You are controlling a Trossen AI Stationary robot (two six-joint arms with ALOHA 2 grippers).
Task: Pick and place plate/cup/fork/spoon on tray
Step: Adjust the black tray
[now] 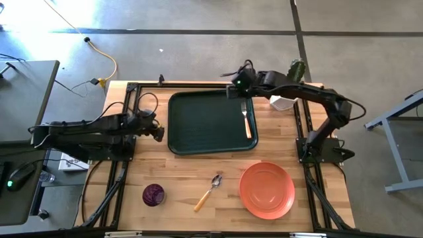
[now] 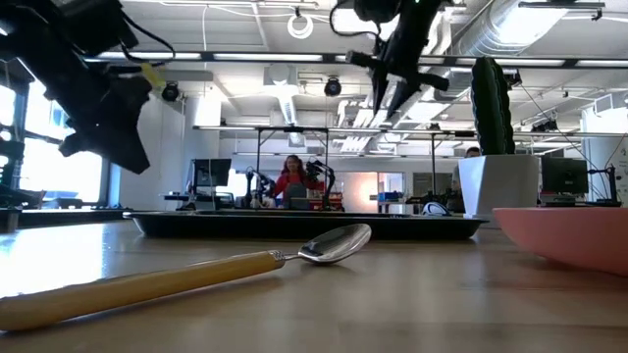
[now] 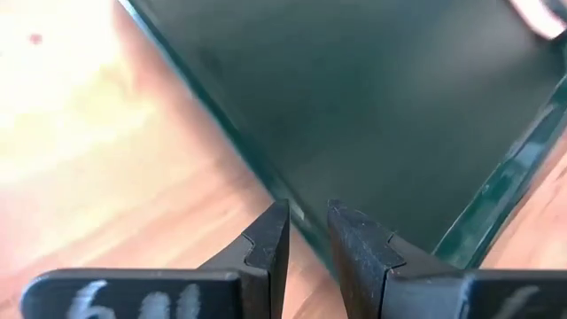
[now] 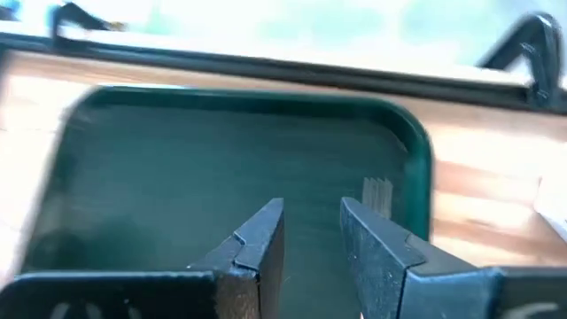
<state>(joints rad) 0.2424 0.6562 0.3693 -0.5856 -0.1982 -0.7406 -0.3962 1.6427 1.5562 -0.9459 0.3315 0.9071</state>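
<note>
Green tray (image 1: 198, 125) holds only the fork (image 1: 246, 116); right gripper (image 1: 232, 89), empty and slightly parted above, could clip it if lowered.

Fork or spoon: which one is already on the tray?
The fork. It lies inside the tray along its right rim, below the right gripper. The spoon still lies on the table between the cup and the plate.

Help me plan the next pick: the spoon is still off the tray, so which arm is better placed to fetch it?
Probably the left. The spoon lies near the plate, slightly on the left arm's side. The right gripper hovers over the tray, empty, with the fork already down. The left gripper waits at the tray's left edge.
</note>
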